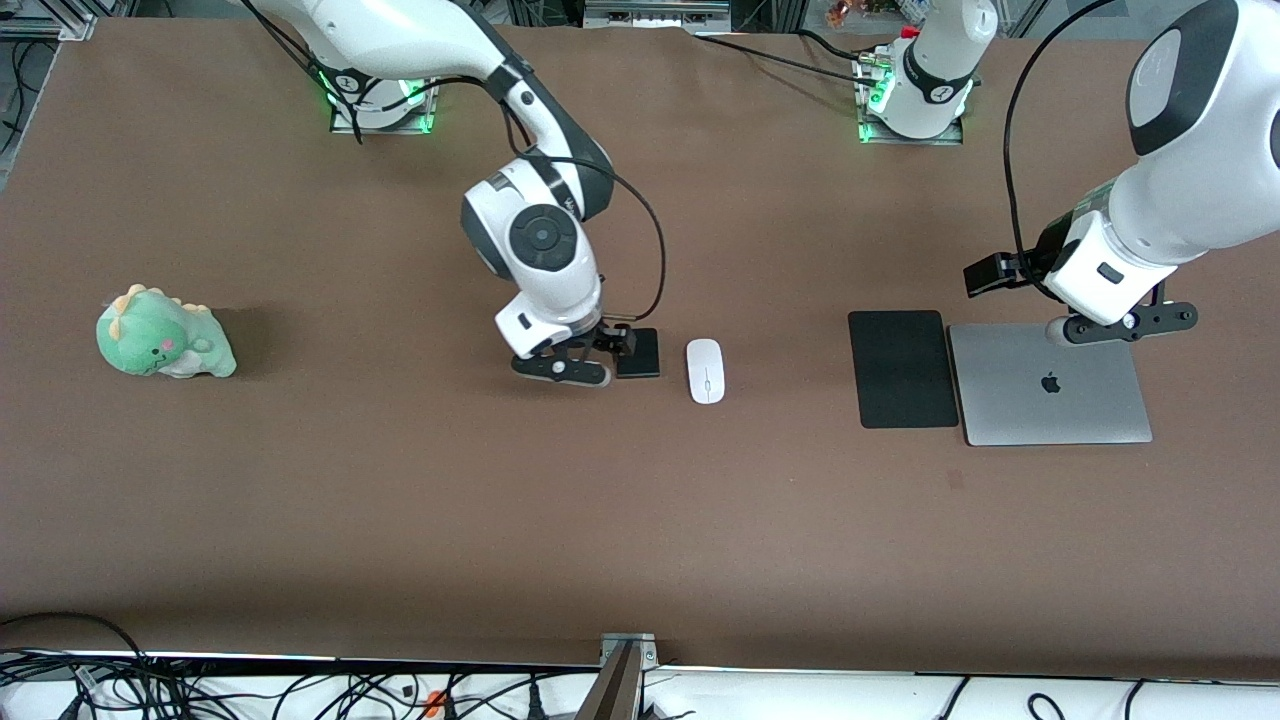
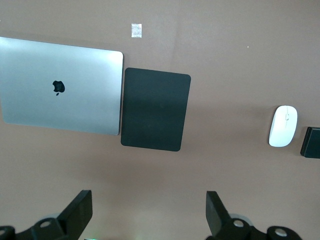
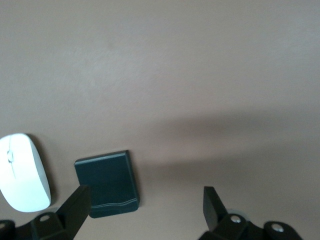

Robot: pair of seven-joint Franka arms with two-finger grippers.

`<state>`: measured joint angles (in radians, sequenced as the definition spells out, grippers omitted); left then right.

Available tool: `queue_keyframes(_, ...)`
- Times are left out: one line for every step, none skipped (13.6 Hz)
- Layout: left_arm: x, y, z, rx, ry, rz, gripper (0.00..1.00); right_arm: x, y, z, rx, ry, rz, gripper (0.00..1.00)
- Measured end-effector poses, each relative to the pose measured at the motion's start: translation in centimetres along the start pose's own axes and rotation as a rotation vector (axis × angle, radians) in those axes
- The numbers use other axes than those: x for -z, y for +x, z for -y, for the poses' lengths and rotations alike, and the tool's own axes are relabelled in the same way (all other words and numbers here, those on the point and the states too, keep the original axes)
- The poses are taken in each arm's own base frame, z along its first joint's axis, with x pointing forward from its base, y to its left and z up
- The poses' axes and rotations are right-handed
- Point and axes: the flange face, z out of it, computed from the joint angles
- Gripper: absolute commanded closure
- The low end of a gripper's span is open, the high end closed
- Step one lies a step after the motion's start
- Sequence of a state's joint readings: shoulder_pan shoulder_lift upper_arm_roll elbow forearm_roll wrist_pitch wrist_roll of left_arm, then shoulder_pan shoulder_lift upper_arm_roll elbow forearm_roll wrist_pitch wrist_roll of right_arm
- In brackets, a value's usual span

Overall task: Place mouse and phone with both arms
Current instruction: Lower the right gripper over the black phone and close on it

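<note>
Front view gives me the brown table [image 1: 640,520] first, with both arms reaching out over it. My right arm [image 1: 530,230] comes down near the middle, and my left arm [image 1: 1170,200] hangs over the left arm's end of the table.

Next in size, I see a closed silver laptop [image 1: 1050,384] lying flat, and just beside it, toward the middle, a flat black mouse pad [image 1: 902,368]. A green plush dinosaur [image 1: 163,333] sits well apart at the right arm's end.

I have the right gripper [image 1: 563,365] low over the table just beside the phone [image 1: 638,353]; its jaws stand wide apart and hold nothing. In the right wrist view one finger [image 3: 75,210] sits close to the phone's edge. I have the left gripper [image 1: 1125,325] above the laptop's farther edge, jaws spread wide and empty as well.

The phone lies flat near the table's middle, and the white mouse [image 1: 705,370] lies just beside it, toward the mouse pad, with a small gap between them.
</note>
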<state>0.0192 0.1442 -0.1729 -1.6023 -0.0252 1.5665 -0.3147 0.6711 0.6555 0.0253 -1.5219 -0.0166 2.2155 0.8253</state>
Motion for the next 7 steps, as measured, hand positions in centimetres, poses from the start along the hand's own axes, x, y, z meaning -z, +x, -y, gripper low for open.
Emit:
queue_keyframes(0.0, 0.0, 0.1, 0.001, 0.000, 0.000, 0.00, -0.7, -0.8, 0.9, 0.022, 0.006, -0.008, 0.00)
queue_keyframes(0.0, 0.0, 0.1, 0.002, 0.000, 0.000, 0.00, -1.4, -1.7, 1.9, 0.045, 0.016, -0.018, 0.00)
queue_keyframes(0.0, 0.0, 0.1, 0.002, 0.000, 0.000, 0.00, -2.1, -2.6, 3.0, 0.070, 0.027, -0.032, 0.00)
queue_keyframes(0.0, 0.0, 0.1, 0.002, 0.000, 0.000, 0.00, -2.9, -3.6, 4.0, 0.102, 0.034, -0.052, 0.00)
queue_keyframes(0.0, 0.0, 0.1, 0.001, 0.000, 0.000, 0.00, -3.7, -4.3, 4.7, 0.133, 0.033, -0.071, 0.00)
queue_keyframes(0.0, 0.0, 0.1, 0.001, 0.000, 0.000, 0.00, -4.7, -4.7, 5.1, 0.159, 0.029, -0.089, 0.00)
queue_keyframes(0.0, 0.0, 0.0, 0.000, 0.000, 0.000, 0.00, -5.6, -4.8, 5.1, 0.179, 0.026, -0.101, 0.00)
